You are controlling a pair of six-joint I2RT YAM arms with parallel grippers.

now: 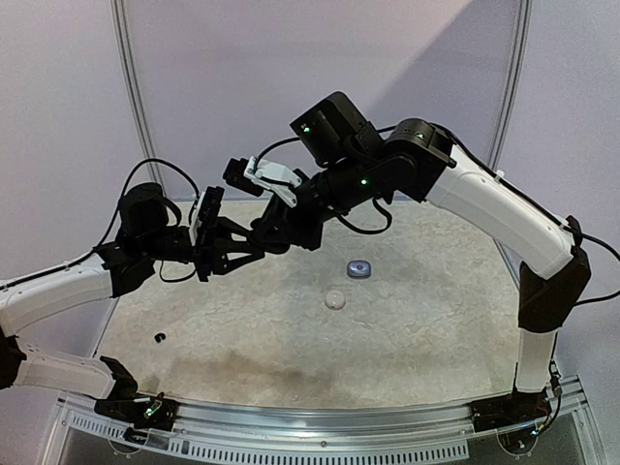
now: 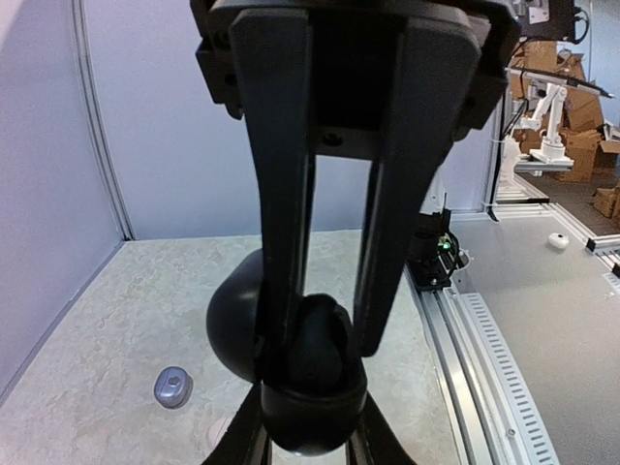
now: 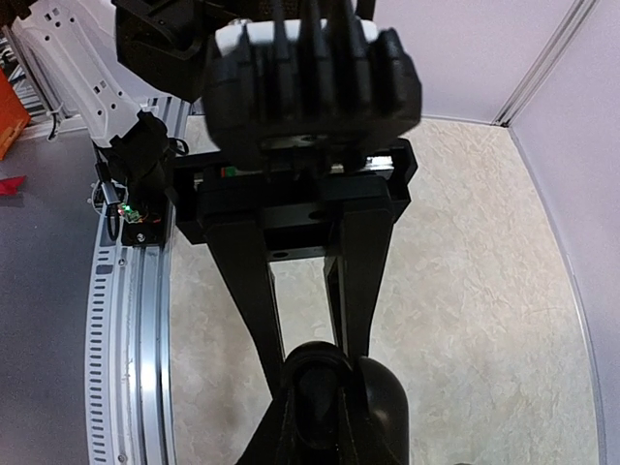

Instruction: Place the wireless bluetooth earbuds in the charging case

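Observation:
A black charging case (image 2: 312, 412) hangs in mid-air over the table, its lid (image 2: 231, 325) swung open to the back. My left gripper (image 2: 320, 344) is shut on the case, also seen from above (image 1: 244, 254). My right gripper (image 3: 320, 354) reaches in from the right, with its tips at the case's opening (image 3: 329, 387). Those tips show in front of the case rim in the left wrist view. A dark rounded shape lies in the cavity; I cannot tell if it is an earbud. One tiny black earbud (image 1: 160, 337) lies on the table at front left.
A small silvery-grey case (image 1: 360, 269) sits mid-table, also seen low on the left in the left wrist view (image 2: 172, 387). A pale round item (image 1: 334, 299) lies just in front of it. A metal rail (image 1: 310, 426) runs along the near edge. Walls close off the back.

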